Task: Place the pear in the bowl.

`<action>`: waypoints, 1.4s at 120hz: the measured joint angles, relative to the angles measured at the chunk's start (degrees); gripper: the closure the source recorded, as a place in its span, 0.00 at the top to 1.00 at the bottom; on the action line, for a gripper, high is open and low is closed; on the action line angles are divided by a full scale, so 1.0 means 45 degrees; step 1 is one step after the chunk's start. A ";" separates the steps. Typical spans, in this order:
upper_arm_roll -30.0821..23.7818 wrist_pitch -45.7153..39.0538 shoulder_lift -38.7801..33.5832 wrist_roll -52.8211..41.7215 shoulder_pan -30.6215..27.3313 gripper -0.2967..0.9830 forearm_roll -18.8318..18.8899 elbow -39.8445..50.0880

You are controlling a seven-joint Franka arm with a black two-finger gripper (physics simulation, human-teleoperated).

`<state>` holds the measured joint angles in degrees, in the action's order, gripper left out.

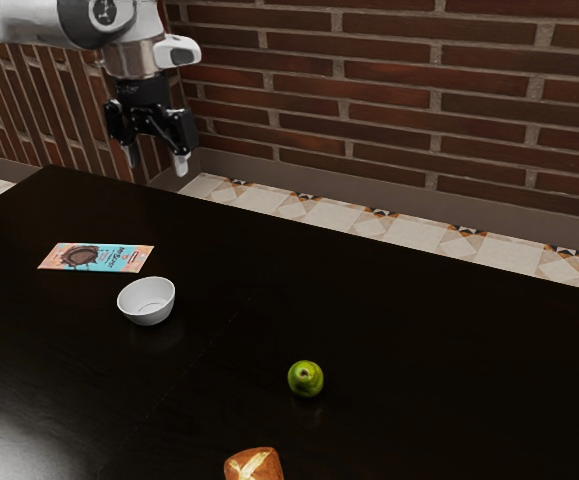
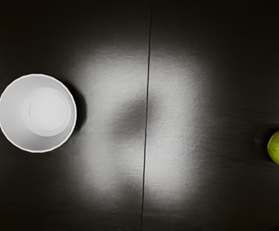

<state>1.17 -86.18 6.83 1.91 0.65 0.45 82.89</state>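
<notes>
Claw [image 1: 157, 160]: open. The two fingers stand apart with nothing between them, raised well above the counter [image 1: 439, 350]. Bowl [image 1: 149, 316]: upright on the counter, empty. Pear [image 1: 306, 380]: resting on the counter, outside the bowl and well apart from it.

Progress: judged to be at the start stage. Completed: none of the handling steps. Remaining: align the claw over the pear, lower, close, lift, carry to the bowl, release. The pear is rounded and may roll if one finger makes contact first; centre it before closing.

View comparison: the exterior view supplies the finger spacing and the height of the claw. It also shows a flat printed packet [image 1: 96, 258] near the bowl, and a piece of bread [image 1: 255, 465] near the pear, cut off by the frame. The wrist view looks down into the bowl, giving its round rim and bare floor. It clearly shows a seam [image 2: 147, 86] in the counter running between bowl and pear, with the pear partly cropped at the edge.
</notes>
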 joint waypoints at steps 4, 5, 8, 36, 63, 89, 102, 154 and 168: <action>0.0002 -0.0141 -0.0001 0.0008 0.0005 0.77 -0.0074 0.0155; 0.0001 -0.0173 0.0002 0.0010 0.0004 0.77 -0.0087 0.0178; -0.0004 -0.0262 0.0013 0.0016 -0.0001 0.77 -0.0122 0.0229; -0.0659 -0.1254 -0.0315 0.0069 -0.0128 0.77 -0.0203 0.2138; -0.1863 -0.4142 -0.0193 0.0141 0.0069 0.77 -0.0259 0.5598; -0.2980 -0.6062 0.0601 0.0188 0.0054 0.77 -0.0317 0.5949; -0.3342 -0.6841 0.0540 0.0301 0.0007 0.77 -0.0528 0.6614; -0.4870 -1.0115 0.0784 0.0976 0.0040 0.77 -0.0786 0.8583; -0.4901 -1.0493 0.1117 0.1172 0.0031 0.77 -0.0788 0.8562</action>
<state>-20.89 -133.40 11.85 7.18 0.79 -3.09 121.42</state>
